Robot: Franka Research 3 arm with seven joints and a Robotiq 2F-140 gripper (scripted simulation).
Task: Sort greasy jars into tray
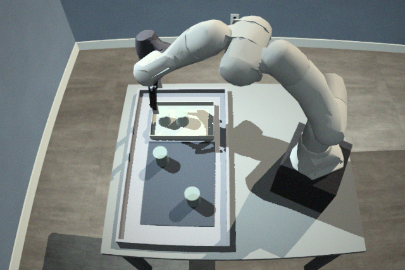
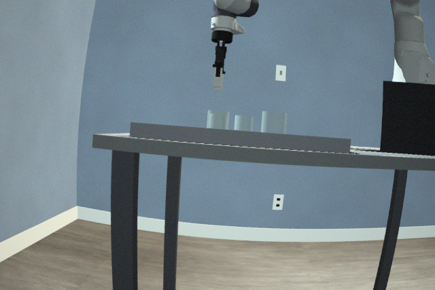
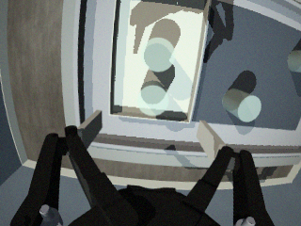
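Observation:
My gripper (image 1: 153, 106) (image 2: 217, 83) (image 3: 150, 123) is open and empty. It hangs well above the far left corner of the pale tray (image 1: 181, 136) (image 3: 117, 51). Two glass jars (image 1: 164, 120) (image 1: 181, 121) stand close together inside the tray; the wrist view shows them from above (image 3: 158, 55) (image 3: 152, 96). Two more jars stand mouth down on the dark grey mat (image 1: 153, 208) (image 3: 251, 44): one near the tray (image 1: 160, 154) (image 3: 248, 108), one toward the front (image 1: 192, 194). In the exterior view the jars (image 2: 217, 119) (image 2: 243, 123) (image 2: 273, 121) show above the table's rim, partly overlapping.
A raised grey border (image 1: 178, 247) (image 2: 238, 137) frames the tray and mat on the table. The robot's black base block (image 1: 307, 185) (image 2: 407, 118) stands at the right. The arm arches over the table's far side.

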